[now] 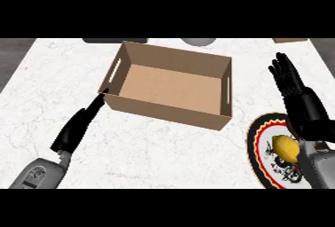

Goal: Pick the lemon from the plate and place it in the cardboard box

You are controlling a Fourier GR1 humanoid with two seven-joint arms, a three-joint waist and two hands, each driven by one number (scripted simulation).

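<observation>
A lemon (285, 146) is seen on a patterned plate (260, 133) at the marble counter's (157, 146) right edge, just beside an open cardboard box (171, 84). The right hand (297, 95) is raised above the plate, fingers straight, nothing held. The left hand's (79, 125) extended fingertips are placed at the box's near-left corner, with bare counter in front.

One lemon (285, 146), plate (260, 153), box (171, 84)

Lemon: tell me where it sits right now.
In the head view the lemon lies on the plate at the lower right, below the open right hand and right of the cardboard box.
</observation>
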